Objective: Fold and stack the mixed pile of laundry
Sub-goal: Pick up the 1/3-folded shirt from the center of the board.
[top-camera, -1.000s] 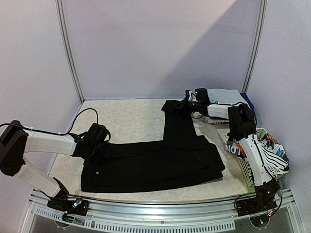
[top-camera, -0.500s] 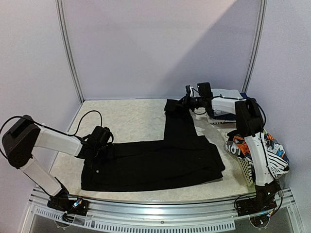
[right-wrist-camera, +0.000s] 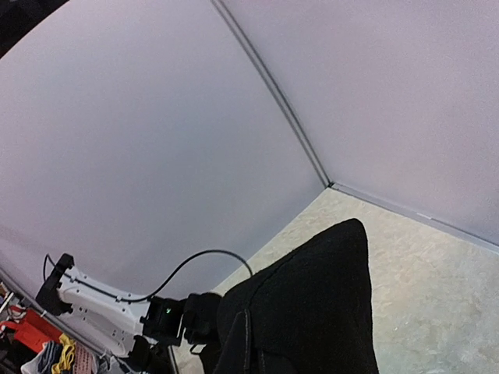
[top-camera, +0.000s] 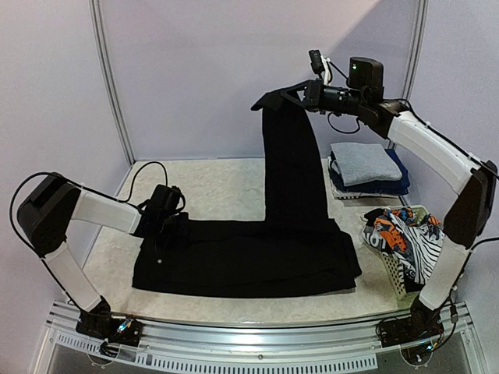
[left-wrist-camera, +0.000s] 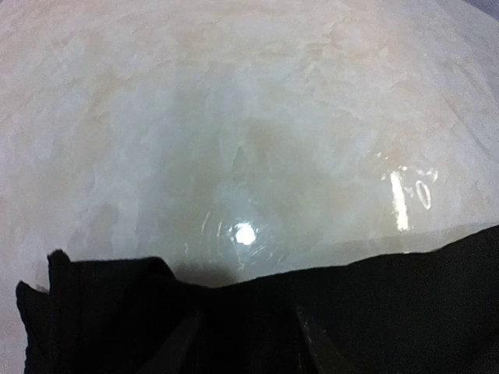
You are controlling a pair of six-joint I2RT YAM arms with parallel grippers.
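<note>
Black garment (top-camera: 257, 261): L-shaped. The long part lies flat across the near half of the desk (top-camera: 210, 183), and a narrower part runs from its right half straight up off the surface.

- Right pincer (top-camera: 306, 93): clamped tight on the top corner of the raised part and held high near the back wall. The cloth hangs from it in a taut column. The right wrist view shows a dark fold just below the camera, with the desk far beneath.
- Left pincer (top-camera: 165, 222): low at the garment's left end, on the desk. The left wrist view shows black cloth bunched across and between the fingers. The jaws are narrow and partly apart, and it looks like a pinch on that edge. The fingertips themselves are buried in fabric.
- Folded stack at the far right corner of the desk: grey shirt (top-camera: 365, 161) on top, navy blue pieces (top-camera: 392, 185) underneath, all squared up. It is well apart from the black garment.
- White lattice basket (top-camera: 394, 273) sits at the right edge of the desk, just beside the garment's right end. An orange-black-white printed piece (top-camera: 386, 227) and a black-white striped piece (top-camera: 427, 249) are heaped in it and spill over the rim.
</note>
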